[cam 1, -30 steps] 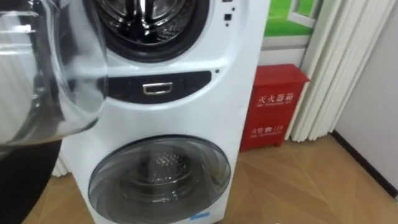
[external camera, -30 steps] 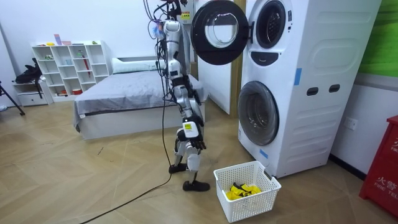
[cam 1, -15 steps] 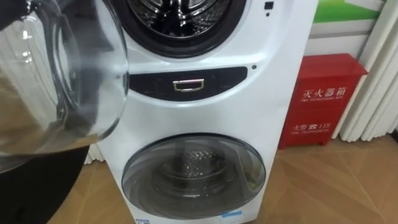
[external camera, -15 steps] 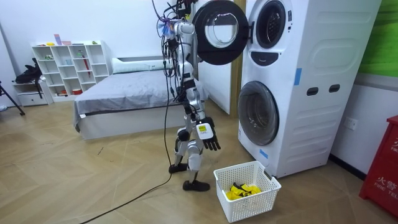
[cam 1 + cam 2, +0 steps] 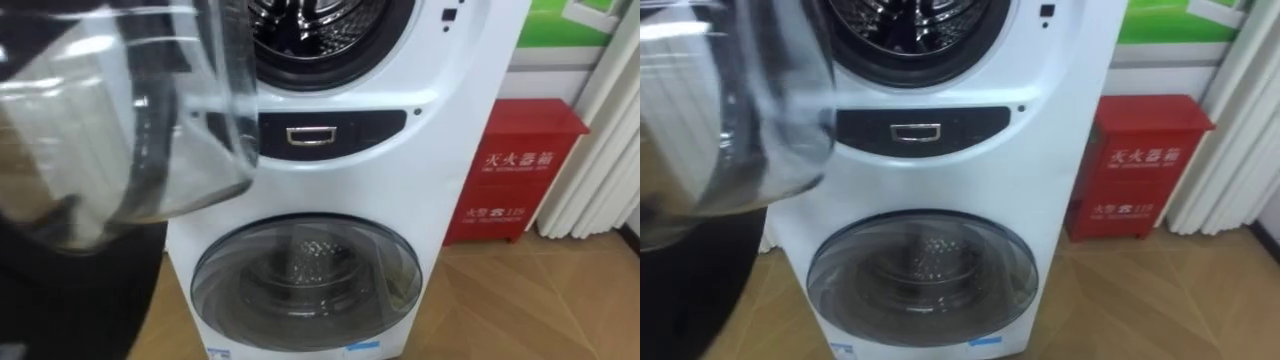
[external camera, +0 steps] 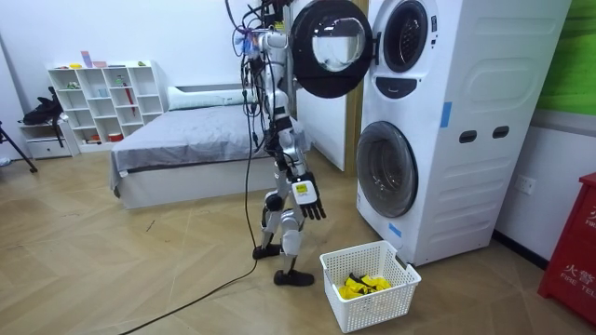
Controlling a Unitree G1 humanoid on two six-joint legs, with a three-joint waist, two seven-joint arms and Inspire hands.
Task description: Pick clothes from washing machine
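1. Room view. Fingers [image 6: 315, 210] of the right hand [image 6: 305, 195] hang straight and loose at the robot's side, holding nothing. The robot stands facing the stacked washing machine [image 6: 484, 121], close to its open upper door [image 6: 326, 46]. Yellow clothes [image 6: 361, 284] lie in a white basket [image 6: 386, 302] on the floor near its feet, before the shut lower door [image 6: 386, 167]. A bed [image 6: 186, 140] and a shelf [image 6: 102, 98] are behind.
2. Left eye view. The door's glass bowl sits close on the upper left and overlaps the left edge of the metal drum [image 5: 320, 30]. A red cabinet [image 5: 515, 170] stands just beside the machine, with a curtain [image 5: 600, 150] beyond.
3. Right eye view. The glass stops at the drum opening's left edge, so more rim is clear.
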